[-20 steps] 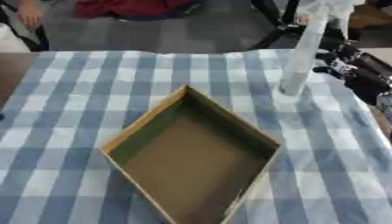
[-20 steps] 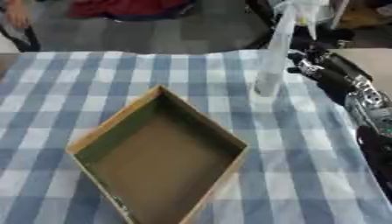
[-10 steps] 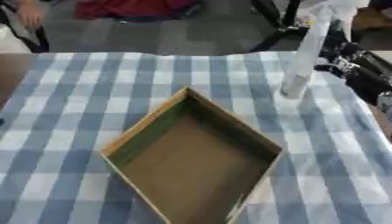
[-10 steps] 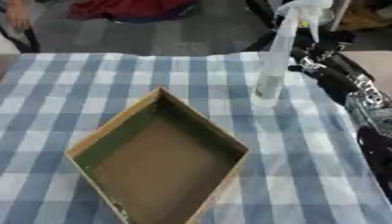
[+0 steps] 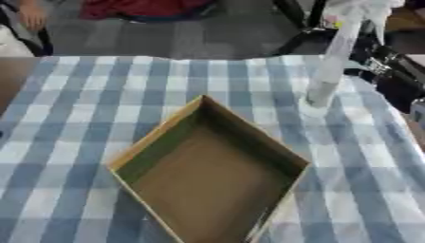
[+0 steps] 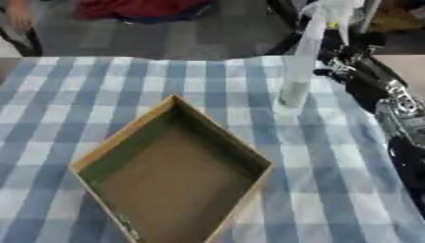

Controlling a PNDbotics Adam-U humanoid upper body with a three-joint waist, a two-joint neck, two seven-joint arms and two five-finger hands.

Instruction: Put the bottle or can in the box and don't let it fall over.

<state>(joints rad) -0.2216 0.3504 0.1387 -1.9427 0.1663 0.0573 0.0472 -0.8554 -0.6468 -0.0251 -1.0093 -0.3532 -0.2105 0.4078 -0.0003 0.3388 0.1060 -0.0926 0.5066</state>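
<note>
So the bottle (image 6: 300, 57), a tall clear spray one, has hardly moved compared with a moment ago. Its base still looks to be on the checked tablecloth (image 5: 75, 109) and it's leaning slightly, top to the right. It's in the upper right of the frame, near the box's far corner but not over it yet. The right hand (image 6: 353, 64) is right behind it; can't really tell whether the fingers are wrapped round it, too blurry. Box is empty. I'd guess the carry hasn't begun yet, and that lean needs watching.
</note>
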